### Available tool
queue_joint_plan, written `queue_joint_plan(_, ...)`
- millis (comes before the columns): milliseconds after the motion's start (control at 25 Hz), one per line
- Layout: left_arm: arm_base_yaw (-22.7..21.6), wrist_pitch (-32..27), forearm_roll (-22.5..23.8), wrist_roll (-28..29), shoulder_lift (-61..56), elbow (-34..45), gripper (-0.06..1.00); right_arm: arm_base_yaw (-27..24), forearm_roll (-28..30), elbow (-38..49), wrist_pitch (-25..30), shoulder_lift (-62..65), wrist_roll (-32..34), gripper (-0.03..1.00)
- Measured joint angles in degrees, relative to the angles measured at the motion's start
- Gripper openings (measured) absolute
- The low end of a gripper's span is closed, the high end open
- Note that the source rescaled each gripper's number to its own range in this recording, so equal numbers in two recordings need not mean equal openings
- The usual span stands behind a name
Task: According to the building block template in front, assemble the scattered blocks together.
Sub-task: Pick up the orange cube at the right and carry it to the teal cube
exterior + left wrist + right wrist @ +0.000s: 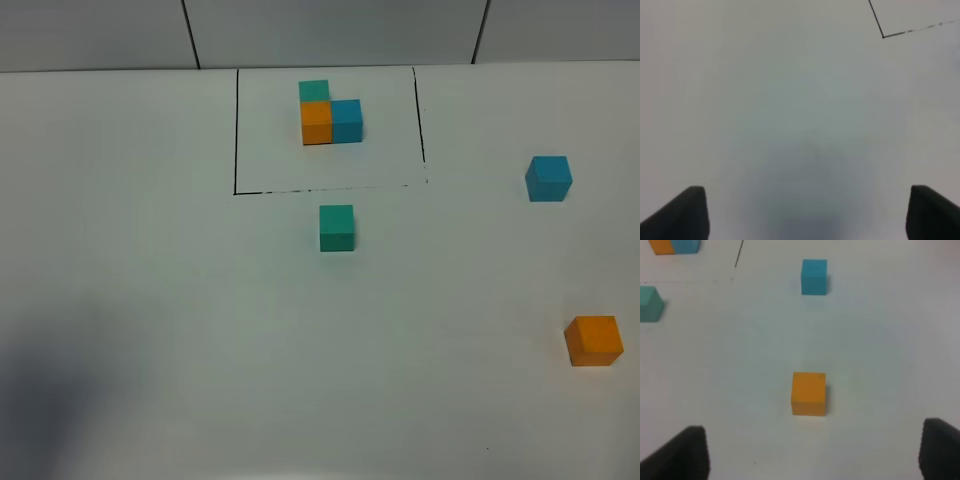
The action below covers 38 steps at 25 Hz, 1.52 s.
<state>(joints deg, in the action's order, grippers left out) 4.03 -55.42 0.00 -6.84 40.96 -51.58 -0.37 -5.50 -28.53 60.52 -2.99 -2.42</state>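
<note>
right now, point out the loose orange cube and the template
loose orange cube (808, 393), right wrist view, its middle
template (318, 122), exterior high view, its orange cube

Even soft light; blurry wrist views

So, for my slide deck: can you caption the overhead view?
Framed L-shaped template at the back; loose teal cube, blue cube and orange cube lie scattered apart in front.

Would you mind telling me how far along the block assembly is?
Done: nothing; the green block, blue block and orange block lie apart outside the template. In hand: nothing; left tool and right tool are open, the right facing the orange block. Left: all joining.
</note>
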Motion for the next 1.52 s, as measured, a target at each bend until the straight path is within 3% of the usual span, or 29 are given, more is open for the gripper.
queue_joint_plan(480,0.00,-4.63,0.00,2.81,-19.19,8.04,0.72,0.00,-0.05,0.00,0.00,0.00,0.00,0.74)
queue_joint_plan(1000,0.00,-4.31,-6.31,1.81,-39.93,21.47,0.70,0.00,-0.05,0.00,0.00,0.00,0.00,0.74)
queue_joint_plan(1520,0.00,-4.35,-6.14,1.63,-41.23,22.66,0.69,0.00,-0.05,0.00,0.00,0.00,0.00,0.74)
